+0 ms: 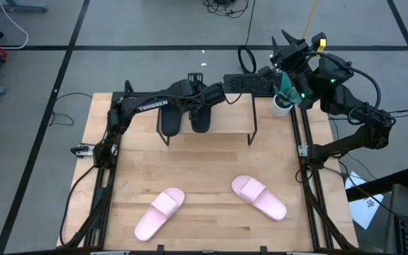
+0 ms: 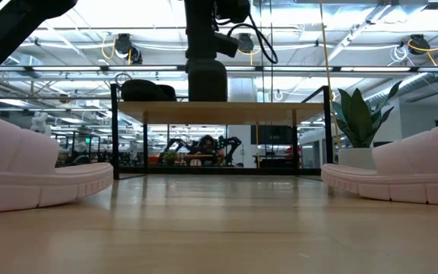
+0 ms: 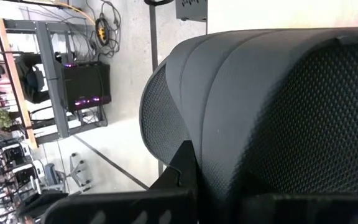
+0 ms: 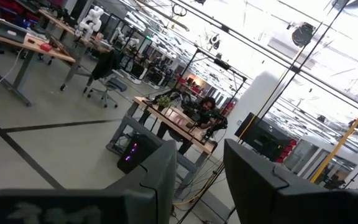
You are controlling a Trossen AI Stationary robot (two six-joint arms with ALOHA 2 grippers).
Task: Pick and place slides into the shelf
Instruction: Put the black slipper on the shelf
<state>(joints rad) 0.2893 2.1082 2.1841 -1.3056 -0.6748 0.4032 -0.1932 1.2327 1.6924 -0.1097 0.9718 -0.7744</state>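
From above, your left gripper [image 1: 205,91] is out over the shelf [image 1: 225,120], that low light-plank rack on thin black legs at the far end of the table [image 1: 211,177], and its jaws are clenched on a black slide [image 1: 200,117]; a second black slide [image 1: 170,120] sits just beside it on the plank. The two pink slides [image 1: 160,213] [image 1: 259,197] lie well apart on the bare wood nearer the front, smooth and rounded with broad straps. Your right gripper [image 1: 289,44] is parked off the far right corner, above a small potted plant [image 1: 283,99]. From table height, the pink soles [image 2: 29,179] [image 2: 401,175] look chunky and ribbed at either edge, and the shelf [image 2: 219,112] stands in the middle with dark rounded shoes [image 2: 147,90] on top and an arm coming down onto it. In the left wrist view you're basically staring at matte black strap [image 3: 278,112], with a fine pebbled grid texture on the footbed. In the right wrist view the two dark fingers [image 4: 157,180] stand apart with nothing between them, just the room beyond.
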